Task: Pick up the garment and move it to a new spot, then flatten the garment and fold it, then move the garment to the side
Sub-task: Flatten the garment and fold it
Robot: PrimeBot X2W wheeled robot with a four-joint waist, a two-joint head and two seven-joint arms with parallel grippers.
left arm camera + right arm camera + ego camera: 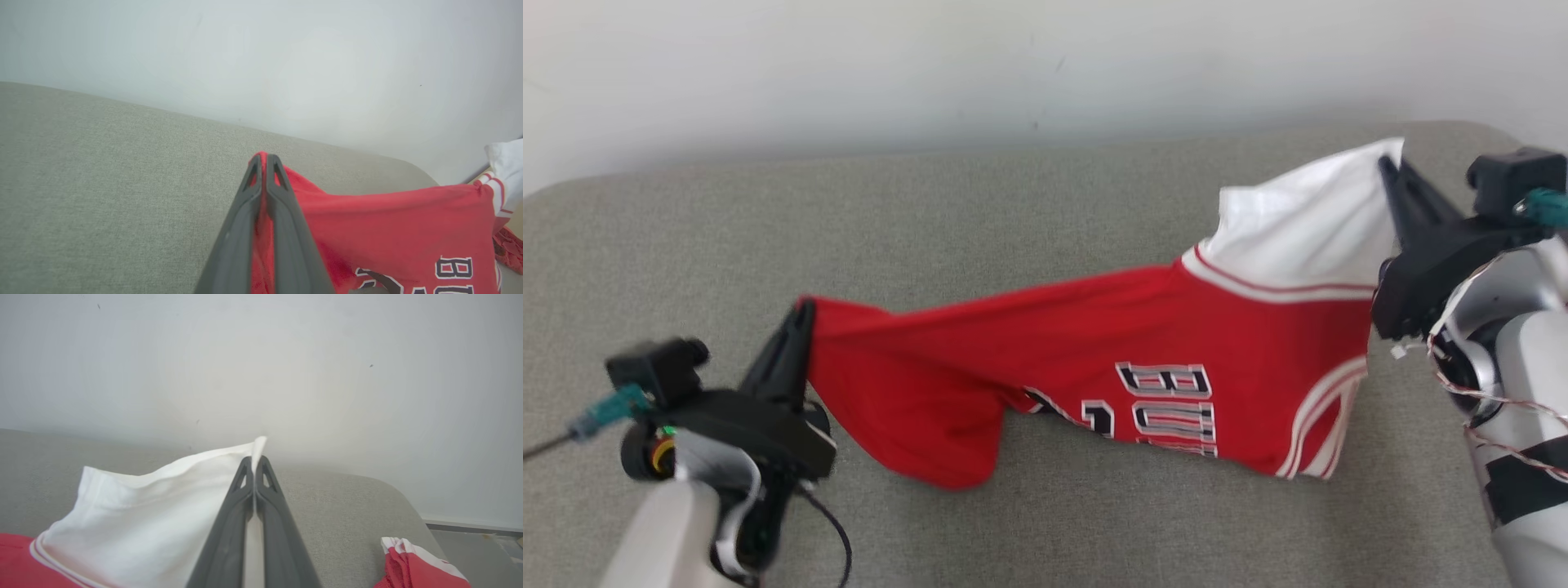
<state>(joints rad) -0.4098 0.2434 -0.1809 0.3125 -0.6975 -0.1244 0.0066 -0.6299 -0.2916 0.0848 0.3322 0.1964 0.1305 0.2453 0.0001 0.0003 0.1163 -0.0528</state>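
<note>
A grey upholstered surface runs along a white wall. The garment, a red jersey with black-and-white lettering and a white section at its right end, hangs stretched between both arms, its lower edge drooping onto the upholstery. The left tool is clamped on the red corner. The right tool is pinched on the white edge, raised higher and nearer the wall.

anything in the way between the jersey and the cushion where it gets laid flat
Nothing visible. The left gripper and right gripper are both shut on the jersey, which hangs stretched between them, and the grey cushion beneath it shows just bare fabric.
</note>
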